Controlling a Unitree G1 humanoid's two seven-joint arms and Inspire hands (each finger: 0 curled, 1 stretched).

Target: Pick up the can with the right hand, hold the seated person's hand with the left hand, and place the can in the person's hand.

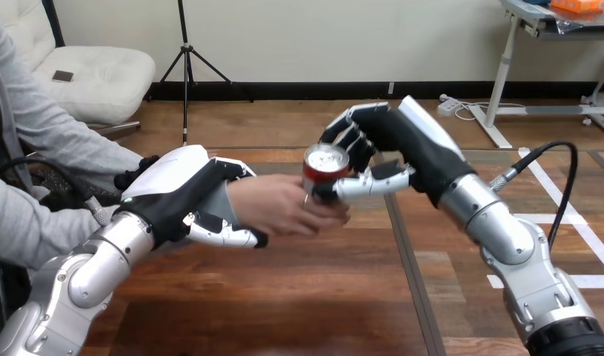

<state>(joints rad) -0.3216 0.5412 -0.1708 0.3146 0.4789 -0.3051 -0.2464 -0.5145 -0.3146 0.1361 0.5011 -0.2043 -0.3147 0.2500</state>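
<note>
A red can [324, 170] with a silver top stands upright in the middle of the view. My right hand [384, 144] is shut on it, fingers curled behind it and thumb across its front. The person's hand [287, 206] reaches in from the left, and its fingers touch the can's lower part. My left hand [187, 196] is partly open above the person's forearm, which passes beneath it.
The wooden table [306, 297] spreads below both arms. The person's grey sleeve [54, 148] comes in from the left edge.
</note>
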